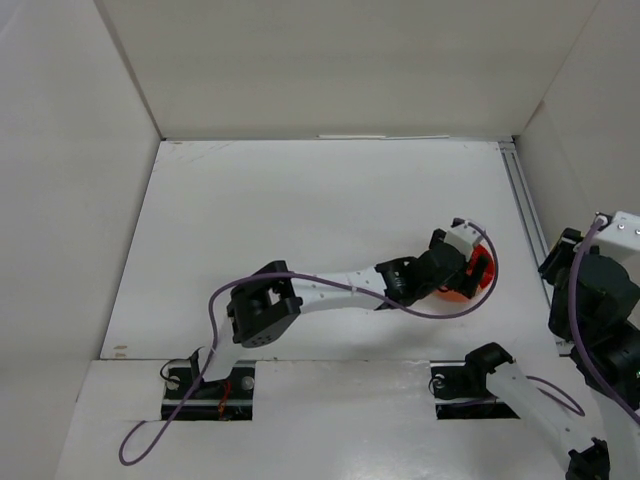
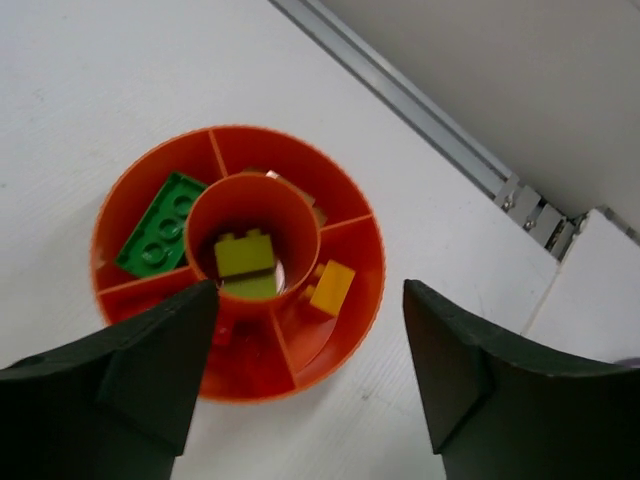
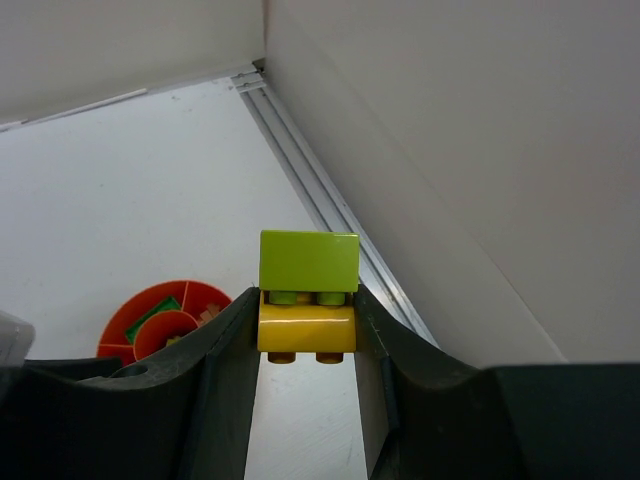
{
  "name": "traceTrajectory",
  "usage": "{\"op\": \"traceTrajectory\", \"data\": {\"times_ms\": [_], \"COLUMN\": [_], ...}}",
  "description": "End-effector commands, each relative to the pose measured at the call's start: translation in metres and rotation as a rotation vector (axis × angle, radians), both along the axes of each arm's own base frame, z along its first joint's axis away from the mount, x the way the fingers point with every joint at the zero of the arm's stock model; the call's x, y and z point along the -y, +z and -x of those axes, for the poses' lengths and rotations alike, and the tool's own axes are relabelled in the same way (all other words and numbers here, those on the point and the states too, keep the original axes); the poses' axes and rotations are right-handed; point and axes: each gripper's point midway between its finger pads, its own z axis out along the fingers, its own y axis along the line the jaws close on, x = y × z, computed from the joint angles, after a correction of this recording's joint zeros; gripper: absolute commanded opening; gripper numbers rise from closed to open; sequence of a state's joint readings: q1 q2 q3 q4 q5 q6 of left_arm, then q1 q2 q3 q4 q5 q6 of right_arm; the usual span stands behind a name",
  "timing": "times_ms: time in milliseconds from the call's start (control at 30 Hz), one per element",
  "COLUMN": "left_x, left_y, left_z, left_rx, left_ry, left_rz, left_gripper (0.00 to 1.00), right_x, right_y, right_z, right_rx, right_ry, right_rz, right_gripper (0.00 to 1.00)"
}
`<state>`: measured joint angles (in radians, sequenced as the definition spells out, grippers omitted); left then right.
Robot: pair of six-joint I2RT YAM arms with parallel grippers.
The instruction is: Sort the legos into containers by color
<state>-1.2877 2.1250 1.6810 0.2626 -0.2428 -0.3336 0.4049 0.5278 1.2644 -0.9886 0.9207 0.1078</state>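
The orange bowl (image 2: pixel 345 345) sits at the right of the table, mostly hidden under my left wrist in the top view (image 1: pixel 455 293). It holds a dark green brick (image 2: pixel 160 225), a lime green brick (image 2: pixel 245 252) in the centre cup, a yellow brick (image 2: pixel 332 287) and a dim red brick (image 2: pixel 222 335). My left gripper (image 2: pixel 305 300) hangs open and empty just above the bowl. My right gripper (image 3: pixel 305 300) is shut on a yellow brick (image 3: pixel 305 325) with a lime green brick (image 3: pixel 308 262) stuck on top, held in the air to the right of the bowl (image 3: pixel 125 320).
A metal rail (image 1: pixel 520 200) runs along the table's right edge, close to the bowl; it also shows in the left wrist view (image 2: pixel 400 90) and the right wrist view (image 3: pixel 320 190). White walls enclose the table at the left, back and right. A purple cable (image 1: pixel 330 285) loops along the left arm.
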Motion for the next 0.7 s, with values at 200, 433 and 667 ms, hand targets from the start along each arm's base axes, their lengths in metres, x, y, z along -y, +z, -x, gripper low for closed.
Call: {"op": "traceTrajectory", "data": {"times_ms": [200,433,667], "left_x": [-0.123,-0.188,-0.201], "left_y": [0.126,0.121,0.121], "left_z": [-0.031,0.004,0.040], "left_rx": [0.039,0.106,0.260], "left_ry": [0.018,-0.363,-0.578], "left_rz": [0.208,0.204,0.163], "left_gripper": [0.87,1.00,1.00], "right_x": [-0.089,-0.208,-0.299], "right_y": [0.015,-0.014,-0.020], "right_z": [-0.051,-0.077,-0.063], "right_rx": [0.029,-0.045,-0.008], "right_ry": [0.543,1.166,1.734], "right_rz": [0.131,0.168,0.074], "right_gripper": [0.00,0.00,0.00]}}
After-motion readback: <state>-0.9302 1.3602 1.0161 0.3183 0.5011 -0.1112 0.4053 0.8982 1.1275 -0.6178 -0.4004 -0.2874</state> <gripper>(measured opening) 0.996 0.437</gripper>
